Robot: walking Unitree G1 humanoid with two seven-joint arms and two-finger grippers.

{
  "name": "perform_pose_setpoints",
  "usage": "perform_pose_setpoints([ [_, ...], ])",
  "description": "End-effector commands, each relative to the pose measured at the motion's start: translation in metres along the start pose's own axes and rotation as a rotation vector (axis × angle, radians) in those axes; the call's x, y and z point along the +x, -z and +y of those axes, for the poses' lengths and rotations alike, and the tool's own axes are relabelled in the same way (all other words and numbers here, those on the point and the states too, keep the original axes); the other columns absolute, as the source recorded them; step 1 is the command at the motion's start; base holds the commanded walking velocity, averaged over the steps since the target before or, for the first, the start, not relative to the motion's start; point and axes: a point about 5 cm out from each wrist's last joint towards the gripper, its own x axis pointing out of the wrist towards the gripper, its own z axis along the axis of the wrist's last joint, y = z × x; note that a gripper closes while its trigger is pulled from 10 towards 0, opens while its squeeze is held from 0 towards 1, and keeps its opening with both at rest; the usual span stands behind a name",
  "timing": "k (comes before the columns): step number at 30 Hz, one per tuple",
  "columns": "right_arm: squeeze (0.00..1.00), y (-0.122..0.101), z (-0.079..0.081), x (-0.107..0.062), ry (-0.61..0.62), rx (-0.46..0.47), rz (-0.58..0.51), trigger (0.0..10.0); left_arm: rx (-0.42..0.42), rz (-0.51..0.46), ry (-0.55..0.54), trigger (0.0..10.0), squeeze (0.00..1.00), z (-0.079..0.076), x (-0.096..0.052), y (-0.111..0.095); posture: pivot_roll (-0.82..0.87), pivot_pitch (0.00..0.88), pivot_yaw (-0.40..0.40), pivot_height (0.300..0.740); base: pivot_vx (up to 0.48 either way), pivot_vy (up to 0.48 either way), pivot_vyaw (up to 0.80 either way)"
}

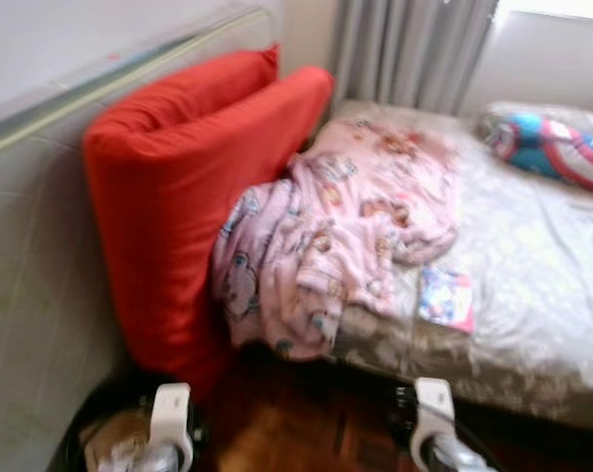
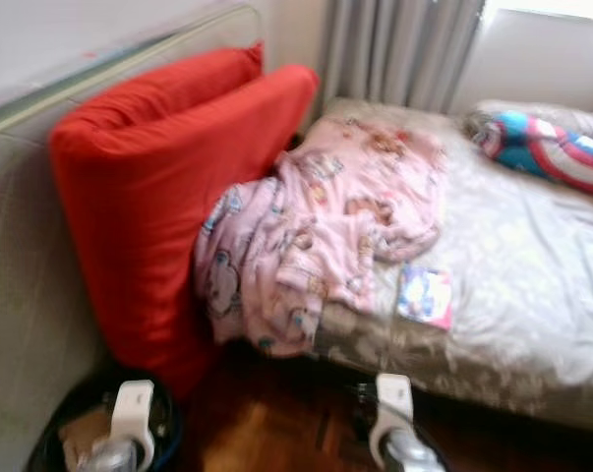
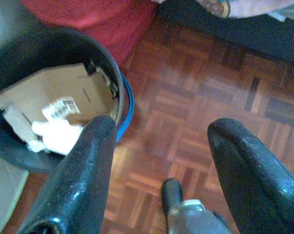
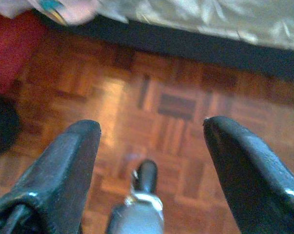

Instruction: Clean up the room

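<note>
No readable text — label on cardboard (image 3: 64, 108) blurred.

Bed (image 1: 552, 295) on parquet floor (image 4: 176, 107), grey curtains (image 1: 414, 49).

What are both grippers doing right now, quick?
Left gripper: open, empty, above the floor beside the bin.
Right gripper: open, empty, over the parquet floor.

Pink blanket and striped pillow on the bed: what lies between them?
Bare grey sheet lies between the pink blanket and the striped pillow, seen in both eye views. The booklet lies nearer the bed's edge, beside the blanket, outside that stretch.
</note>
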Motion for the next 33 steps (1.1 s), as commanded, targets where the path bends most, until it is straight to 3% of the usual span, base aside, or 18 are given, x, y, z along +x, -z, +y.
perform_pose_setpoints([
  [1,0.00,-0.0042,-0.0041,-0.0002,0.014,-0.004,-0.016,10.0,0.006,0.030,0.005,10.0,0.00,-0.0007,-0.0014,0.0082,0.10,0.000,0.008,0.740,0.000,0.000,0.00],
  [13,0.00,-0.0061,-0.0039,-0.0002,0.003,-0.026,-0.028,10.0,0.010,0.030,0.004,10.0,0.00,-0.0007,-0.0013,0.0079,0.10,0.000,0.008,0.740,0.000,0.000,0.00],
  [25,0.00,-0.0063,-0.0031,-0.0002,-0.010,-0.036,-0.028,10.0,0.011,0.029,0.004,10.0,0.00,-0.0005,-0.0013,0.0079,0.10,0.000,0.010,0.740,0.000,0.000,0.75],
  [33,0.00,-0.0053,-0.0033,-0.0002,-0.001,-0.004,-0.030,10.0,0.015,0.029,0.005,10.0,0.00,-0.0004,-0.0014,0.0079,0.10,0.000,0.010,0.740,0.000,-0.040,0.00],
])
